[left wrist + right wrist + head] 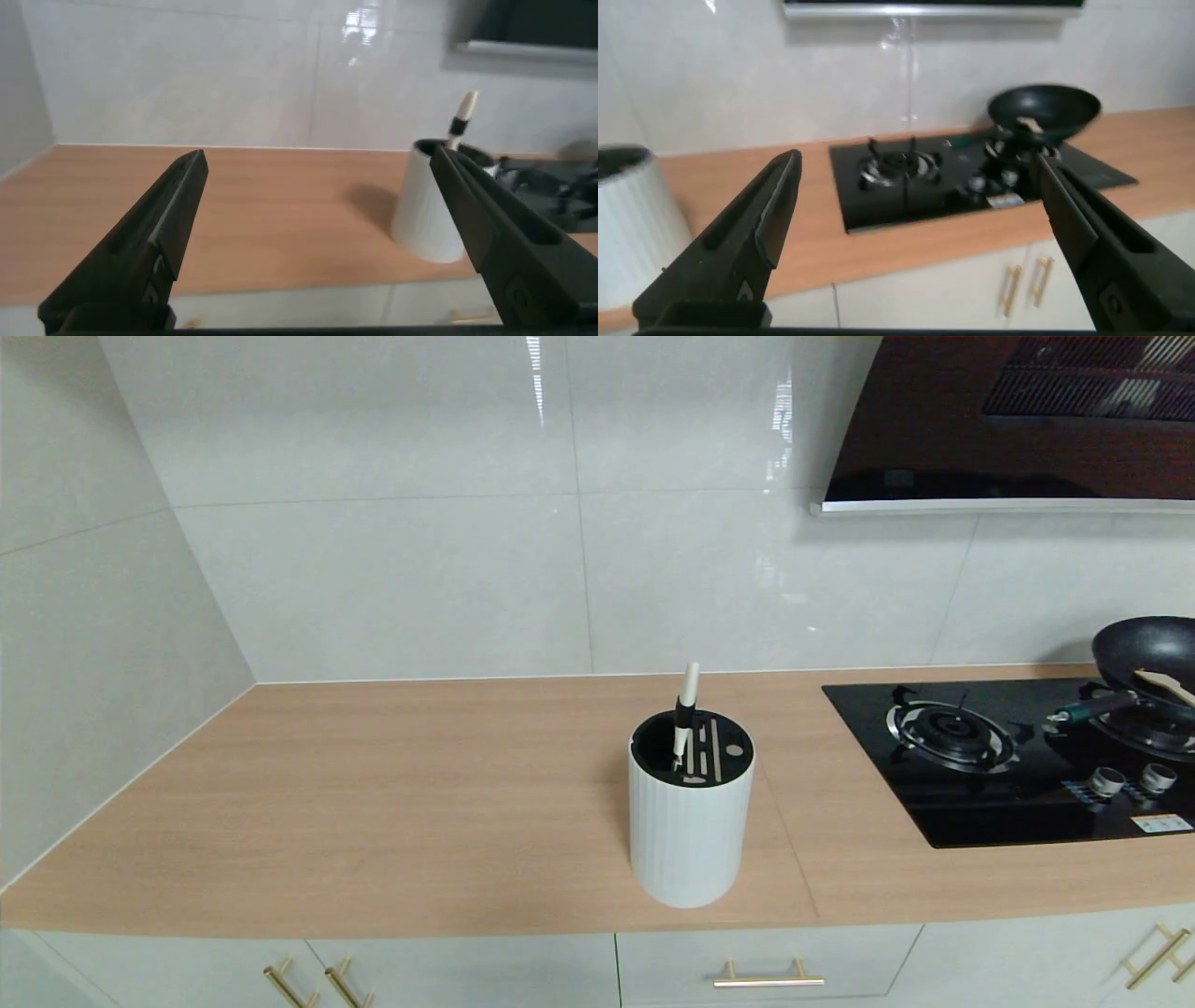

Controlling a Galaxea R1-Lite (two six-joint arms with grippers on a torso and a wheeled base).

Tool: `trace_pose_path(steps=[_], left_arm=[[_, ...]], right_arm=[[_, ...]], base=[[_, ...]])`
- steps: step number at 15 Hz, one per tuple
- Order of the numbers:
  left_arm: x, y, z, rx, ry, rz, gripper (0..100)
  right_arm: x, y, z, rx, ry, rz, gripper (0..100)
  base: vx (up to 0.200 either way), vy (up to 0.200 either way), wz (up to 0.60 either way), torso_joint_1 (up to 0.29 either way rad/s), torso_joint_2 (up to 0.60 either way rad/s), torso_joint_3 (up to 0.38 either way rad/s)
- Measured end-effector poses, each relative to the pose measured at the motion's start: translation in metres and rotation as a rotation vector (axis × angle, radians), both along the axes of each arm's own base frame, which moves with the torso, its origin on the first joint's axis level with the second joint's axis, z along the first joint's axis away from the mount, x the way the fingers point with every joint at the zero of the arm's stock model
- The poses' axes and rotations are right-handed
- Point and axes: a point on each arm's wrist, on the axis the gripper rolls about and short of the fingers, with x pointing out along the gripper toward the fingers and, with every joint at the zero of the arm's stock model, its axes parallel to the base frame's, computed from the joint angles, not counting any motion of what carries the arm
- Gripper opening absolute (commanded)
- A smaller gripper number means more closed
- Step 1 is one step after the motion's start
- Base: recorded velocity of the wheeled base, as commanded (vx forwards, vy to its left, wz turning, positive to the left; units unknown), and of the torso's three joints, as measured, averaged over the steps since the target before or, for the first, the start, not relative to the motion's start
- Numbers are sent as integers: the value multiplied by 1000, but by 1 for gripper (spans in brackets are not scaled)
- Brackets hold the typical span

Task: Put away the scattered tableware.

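Note:
A white ribbed utensil holder [691, 821] with a black slotted top stands near the wooden counter's front edge. One utensil with a black-and-cream handle [686, 705] sticks up out of it. In the left wrist view the holder [426, 210] stands ahead of my left gripper [318, 168], which is open and holds nothing, back from the counter's front edge. My right gripper [915, 168] is open too and holds nothing, with the holder [631, 233] off to one side and the stove [962, 182] ahead.
A black gas hob [1018, 756] lies in the counter at the right, with a black wok [1144, 658] holding a wooden spatula [1167, 686] on its far burner. White tiled walls close the back and left. Drawers with gold handles [767, 978] run below the counter.

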Motion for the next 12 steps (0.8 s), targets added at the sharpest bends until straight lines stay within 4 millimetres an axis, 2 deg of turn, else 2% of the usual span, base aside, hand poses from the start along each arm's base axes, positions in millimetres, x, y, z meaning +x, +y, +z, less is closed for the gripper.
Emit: trace_pose_path(steps=[2, 4, 7, 12], left_arm=[[5, 3, -19, 46, 87, 128, 100], [6, 4, -34, 70, 215, 173, 100], [7, 3, -36, 48, 219, 163, 100], [7, 3, -36, 35, 219, 162, 100]], right_arm=[[7, 1, -20, 17, 27, 40, 100], [10, 3, -36, 59, 122, 118, 100], [11, 5, -47, 55, 213, 231, 100], [11, 5, -47, 62, 213, 242, 100]], base=[[0, 0, 0, 0, 0, 0], [0, 0, 0, 0, 0, 0], [0, 0, 0, 0, 0, 0], [0, 0, 0, 0, 0, 0]])
